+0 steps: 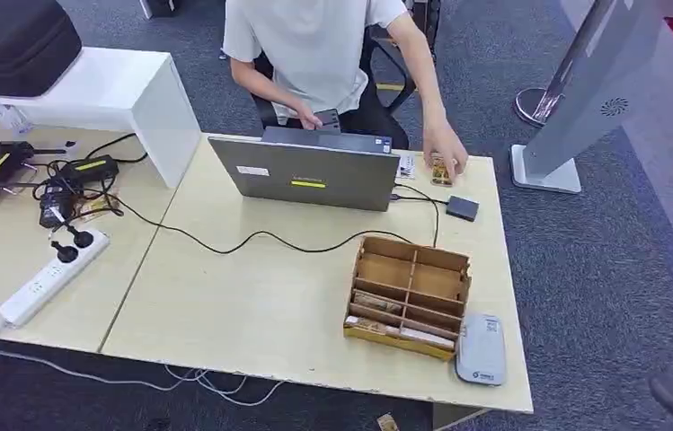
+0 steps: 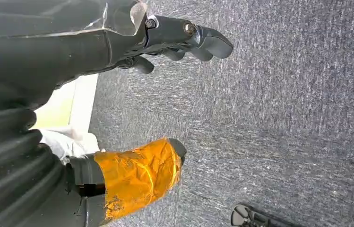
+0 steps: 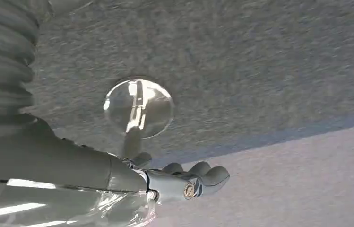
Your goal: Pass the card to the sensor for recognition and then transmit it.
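Light wood table: carries, near its 4 o'clock corner, an open wooden divider box with several compartments; the front slots hold flat card-like items, too small to identify. Grey card sensor: flat, rounded, lying just beside the box at its 4 o'clock, close to the table edge. Grey laptop: open, standing at the table's 12 o'clock edge with its lid back toward the camera. Small dark box: at 3 o'clock of the laptop, joined to it by a black cable that also runs across the tabletop. Card: lying at the table's 1 o'clock corner, under the fingers of a person's hand; the person sits behind the laptop in a white shirt and holds a dark phone-like object in the other hand. White power strip: on the adjoining table at 9 o'clock, with black plugs and tangled black adapters beyond it. Left hand: hanging over grey carpet, dark fingers loosely curled and apart from the orange-taped thumb, holding nothing. Right hand: hanging over carpet near a round chrome stand base, fingers gently curled, nothing in its grasp.
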You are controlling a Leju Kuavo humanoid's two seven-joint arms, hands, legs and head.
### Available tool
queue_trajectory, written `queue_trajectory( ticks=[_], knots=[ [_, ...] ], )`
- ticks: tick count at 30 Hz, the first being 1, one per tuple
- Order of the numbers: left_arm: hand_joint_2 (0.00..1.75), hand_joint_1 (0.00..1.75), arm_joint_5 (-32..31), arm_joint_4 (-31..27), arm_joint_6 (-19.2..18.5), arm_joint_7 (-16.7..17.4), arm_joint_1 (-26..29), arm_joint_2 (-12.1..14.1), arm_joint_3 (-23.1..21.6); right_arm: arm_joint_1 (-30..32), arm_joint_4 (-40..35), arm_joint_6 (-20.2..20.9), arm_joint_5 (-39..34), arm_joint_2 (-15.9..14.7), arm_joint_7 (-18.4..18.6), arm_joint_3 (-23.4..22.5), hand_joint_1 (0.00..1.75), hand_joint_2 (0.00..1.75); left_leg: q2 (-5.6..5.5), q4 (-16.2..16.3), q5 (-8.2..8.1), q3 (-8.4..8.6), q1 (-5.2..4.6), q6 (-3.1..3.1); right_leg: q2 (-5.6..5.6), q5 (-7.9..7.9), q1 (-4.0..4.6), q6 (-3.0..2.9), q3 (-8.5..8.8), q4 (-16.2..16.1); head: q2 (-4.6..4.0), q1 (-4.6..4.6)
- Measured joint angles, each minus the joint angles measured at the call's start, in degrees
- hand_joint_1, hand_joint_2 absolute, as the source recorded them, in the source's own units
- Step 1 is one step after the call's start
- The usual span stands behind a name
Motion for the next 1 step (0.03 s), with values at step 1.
queue_trajectory(
  ticks=[1],
  knots=[
    [1.75,0.00,0.0,0.0,0.0,0.0,0.0,0.0,0.0,0.2,0.2,0.0,0.1,0.0,0.5,-0.3,0.00,1.75,0.02,0.0,0.00,0.03,0.00,0.00,0.02,0.00,0.00,0.00,0.00,0.0,0.00,0.00]
  ],
)
